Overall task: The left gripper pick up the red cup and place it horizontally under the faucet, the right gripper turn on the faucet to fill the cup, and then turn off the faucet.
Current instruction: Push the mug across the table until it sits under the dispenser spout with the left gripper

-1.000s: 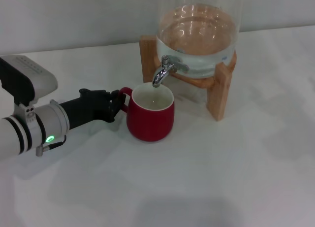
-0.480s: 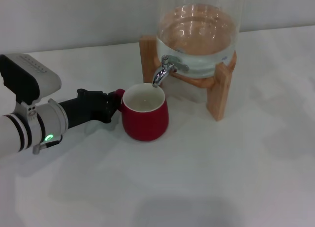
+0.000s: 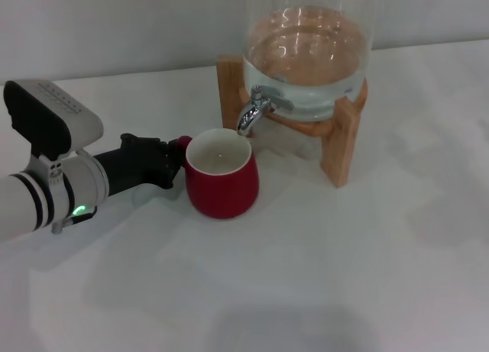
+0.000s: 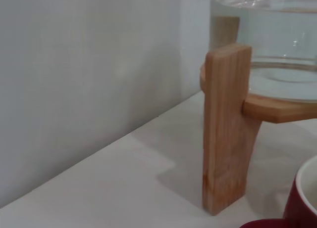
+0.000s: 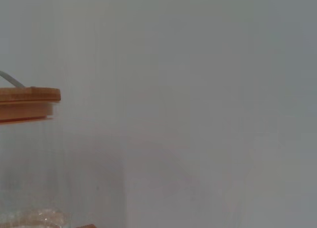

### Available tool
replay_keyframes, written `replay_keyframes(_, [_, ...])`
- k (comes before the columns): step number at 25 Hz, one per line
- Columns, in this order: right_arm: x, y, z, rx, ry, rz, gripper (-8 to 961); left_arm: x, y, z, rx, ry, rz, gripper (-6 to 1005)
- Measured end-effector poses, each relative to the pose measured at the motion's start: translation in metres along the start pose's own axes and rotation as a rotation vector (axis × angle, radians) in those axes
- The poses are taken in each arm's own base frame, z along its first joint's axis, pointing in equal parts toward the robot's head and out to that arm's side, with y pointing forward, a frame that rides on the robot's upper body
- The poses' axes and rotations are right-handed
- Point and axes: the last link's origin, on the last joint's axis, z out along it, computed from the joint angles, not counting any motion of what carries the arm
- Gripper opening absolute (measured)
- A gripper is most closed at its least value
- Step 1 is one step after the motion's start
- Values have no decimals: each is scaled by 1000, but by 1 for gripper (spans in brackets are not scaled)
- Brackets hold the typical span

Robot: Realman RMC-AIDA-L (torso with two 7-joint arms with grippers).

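The red cup (image 3: 221, 185) stands upright on the white table, its white inside open to the top, and its rim (image 4: 303, 203) also shows in the left wrist view. My left gripper (image 3: 175, 160) reaches in from the left and is shut on the cup's handle. Over the cup's far right rim hangs the spout of the chrome faucet (image 3: 253, 111); no water is running. The right gripper is out of view in all frames.
The faucet sits on a glass dispenser (image 3: 308, 54) holding water, carried by a wooden stand (image 3: 341, 142) whose leg (image 4: 225, 129) is close beside the cup. A grey wall rises behind. The dispenser's wooden lid (image 5: 27, 102) shows in the right wrist view.
The left gripper has drawn the cup a little to the left, so the spout now sits over the rim's right edge instead of nearer its middle.
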Motion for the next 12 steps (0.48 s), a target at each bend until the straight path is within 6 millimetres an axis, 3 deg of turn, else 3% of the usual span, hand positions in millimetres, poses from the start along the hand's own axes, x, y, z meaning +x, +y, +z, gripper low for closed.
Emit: replay_keyframes(12, [3, -1, -2, 7, 3, 6, 719, 7, 4, 3, -29, 20, 14, 91])
